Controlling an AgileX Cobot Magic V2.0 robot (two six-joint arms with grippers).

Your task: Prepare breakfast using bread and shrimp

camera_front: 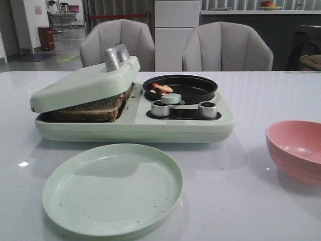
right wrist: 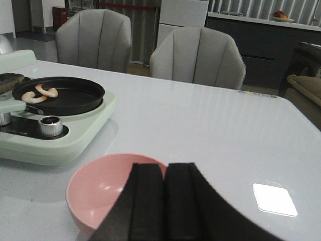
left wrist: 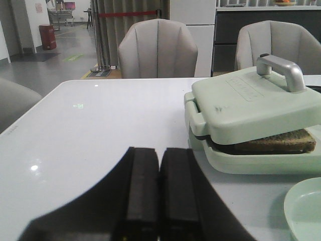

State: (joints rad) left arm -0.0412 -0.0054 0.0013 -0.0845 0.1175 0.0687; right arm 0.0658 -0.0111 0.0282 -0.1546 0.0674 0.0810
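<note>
A pale green breakfast appliance (camera_front: 135, 123) sat on the white desk (camera_front: 241, 191), its long axis running left to right across the front view. On its left half the hinged lid (camera_front: 85, 83) with a silver handle (camera_front: 114, 56) rested tilted on the bread (camera_front: 93, 108), leaving a wedge-shaped gap that opened toward the right. The bread lay flat between lid and lower plate, dark crust edge facing forward, its long edge parallel to the appliance's front; whether one slice or two lay there could not be told.

On the right half sat a round black pan (camera_front: 180, 88). The shrimp (camera_front: 161, 89) lay in the left part of the pan; the right wrist view showed two curled pieces (right wrist: 41, 94) just beside each other, their curves like small arcs. Two silver knobs (camera_front: 160, 108) stood along the front of the appliance below the pan.

An empty pale green plate (camera_front: 113, 188) lay on the desk in front of the appliance, near it but apart. A pink bowl (camera_front: 296, 148) stood well to the right.

The left hand (left wrist: 159, 201) hovered over bare desk left of the appliance, its fingers pressed together and grasping nothing. The right hand (right wrist: 164, 206) hung above the pink bowl's near side, likewise clenched on nothing.
</note>
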